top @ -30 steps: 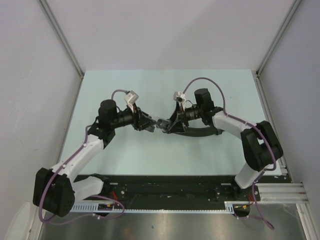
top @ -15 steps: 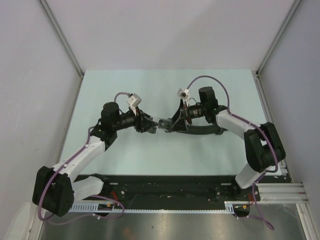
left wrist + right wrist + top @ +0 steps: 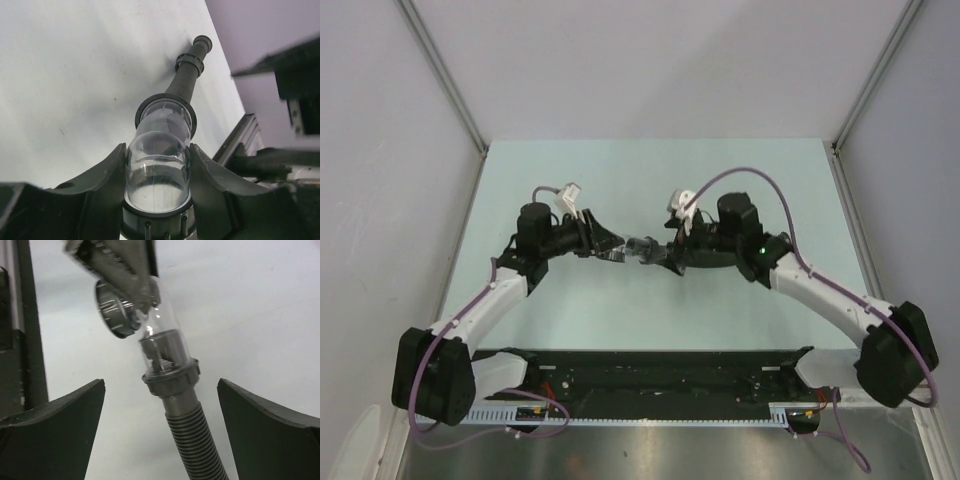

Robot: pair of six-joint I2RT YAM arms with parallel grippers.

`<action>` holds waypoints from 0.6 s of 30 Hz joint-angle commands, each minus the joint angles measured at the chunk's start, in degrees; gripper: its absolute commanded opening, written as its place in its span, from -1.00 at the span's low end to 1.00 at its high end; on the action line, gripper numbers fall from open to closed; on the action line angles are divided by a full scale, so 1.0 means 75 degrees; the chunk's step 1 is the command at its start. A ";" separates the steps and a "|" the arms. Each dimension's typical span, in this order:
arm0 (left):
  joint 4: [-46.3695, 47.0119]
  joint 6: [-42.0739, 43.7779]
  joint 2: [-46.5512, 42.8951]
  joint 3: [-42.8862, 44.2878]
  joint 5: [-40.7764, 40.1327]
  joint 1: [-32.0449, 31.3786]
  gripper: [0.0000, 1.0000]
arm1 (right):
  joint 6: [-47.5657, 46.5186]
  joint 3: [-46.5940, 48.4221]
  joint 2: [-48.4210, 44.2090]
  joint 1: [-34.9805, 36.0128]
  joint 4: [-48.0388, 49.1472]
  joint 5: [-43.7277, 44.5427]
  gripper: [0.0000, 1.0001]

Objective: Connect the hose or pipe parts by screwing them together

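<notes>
Two parts were seen mated mid-frame: fitting (image 3: 159, 125) clamped by left gripper (image 3: 157, 152), right gripper (image 3: 161, 384) wide (hose (image 3: 194, 442) grip and twist judged next).

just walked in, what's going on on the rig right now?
The left end effector is clamped on the clear fitting, which sits in the collar at one end of the ribbed hose, held over the table. The right end effector is open wide, its fingers on either side of that collar and not touching it. The pictures do not show whether the thread is fully tightened.
</notes>
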 commanded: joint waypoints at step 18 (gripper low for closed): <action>-0.0150 -0.4843 0.0007 0.0140 0.1495 0.0485 -0.99 | -0.4265 -0.3293 -0.0357 0.3110 0.5360 0.5710 1.00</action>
